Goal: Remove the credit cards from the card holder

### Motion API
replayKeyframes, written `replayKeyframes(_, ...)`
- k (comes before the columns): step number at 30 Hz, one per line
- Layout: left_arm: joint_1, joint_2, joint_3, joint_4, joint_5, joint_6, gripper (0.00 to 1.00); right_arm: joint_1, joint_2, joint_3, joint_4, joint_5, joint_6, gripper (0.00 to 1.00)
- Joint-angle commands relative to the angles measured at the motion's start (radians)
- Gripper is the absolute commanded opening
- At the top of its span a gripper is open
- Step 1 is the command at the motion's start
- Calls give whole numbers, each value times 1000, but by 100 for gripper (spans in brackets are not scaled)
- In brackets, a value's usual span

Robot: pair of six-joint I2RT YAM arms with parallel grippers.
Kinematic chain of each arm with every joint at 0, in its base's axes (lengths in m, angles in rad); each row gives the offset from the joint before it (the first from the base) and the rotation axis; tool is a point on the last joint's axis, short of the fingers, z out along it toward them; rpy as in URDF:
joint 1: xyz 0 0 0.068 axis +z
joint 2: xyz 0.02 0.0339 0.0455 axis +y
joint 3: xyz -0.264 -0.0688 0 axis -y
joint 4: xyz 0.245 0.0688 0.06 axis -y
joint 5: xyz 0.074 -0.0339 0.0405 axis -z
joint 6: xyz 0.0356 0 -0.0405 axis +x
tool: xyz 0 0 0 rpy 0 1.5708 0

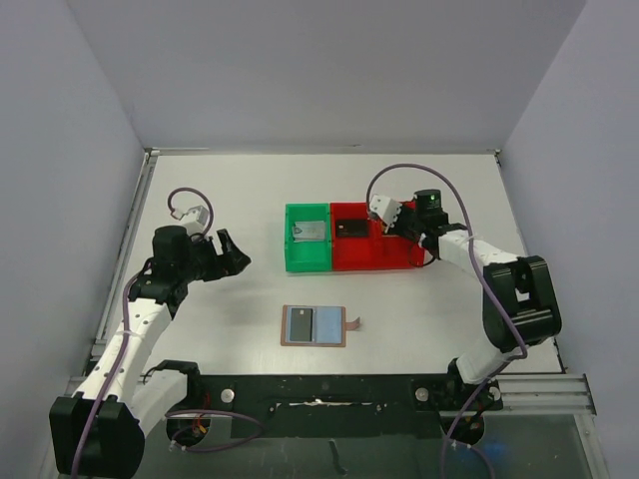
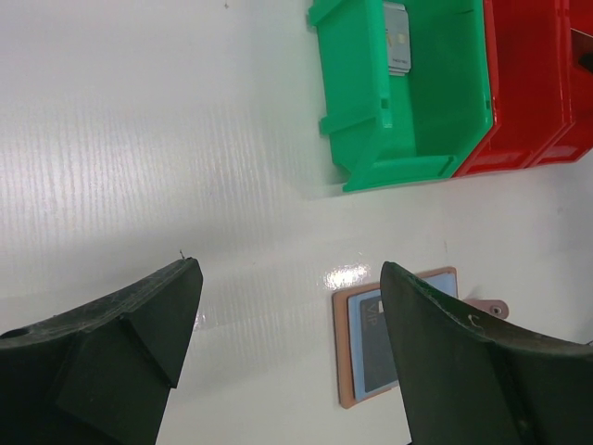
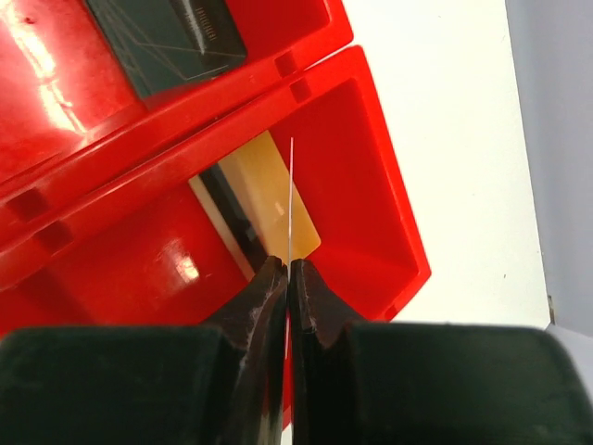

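The card holder (image 1: 315,326) lies open and flat on the table with its strap tab (image 1: 352,322) to the right, and a dark card (image 1: 300,324) sits in its left pocket. It also shows in the left wrist view (image 2: 344,357), with the dark card (image 2: 373,341) marked VIP. A silver-grey card (image 1: 308,232) lies in the green bin (image 1: 308,261). A black card (image 1: 349,227) lies in the red bin (image 1: 374,261). My right gripper (image 3: 288,264) is shut on a thin card (image 3: 291,195) seen edge-on, above a gold-tan card (image 3: 264,190) in the bin's right compartment. My left gripper (image 2: 289,273) is open and empty, left of the card holder.
The green bin (image 2: 408,139) and red bin (image 2: 533,93) stand side by side behind the card holder. White walls close the table at the back and sides. The right gripper (image 1: 397,228) hangs over the red bin's right end; the left gripper (image 1: 238,251) hovers left of the bins.
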Motion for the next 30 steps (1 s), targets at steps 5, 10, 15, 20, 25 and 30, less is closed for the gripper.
replayKeyframes(5, 9, -20, 21, 49, -32, 27, 77, -7, 148, 163, 0, 25, -128, 1)
replayKeyframes(10, 11, -20, 19, 49, -33, 26, 77, -7, 176, 175, -32, 18, -139, 11)
replayKeyframes(15, 10, -14, 20, 53, -26, 26, 77, -3, 184, 187, -92, -14, -145, 31)
replayKeyframes(20, 11, -16, 18, 53, -25, 26, 77, -3, 189, 197, -109, -13, -117, 40)
replayKeyframes(25, 11, -11, 18, 54, -18, 26, 77, -2, 187, 210, -100, 3, -74, 41)
replayKeyframes(30, 11, -11, 17, 59, -5, 27, 77, -8, 107, 207, -46, -8, 41, 44)
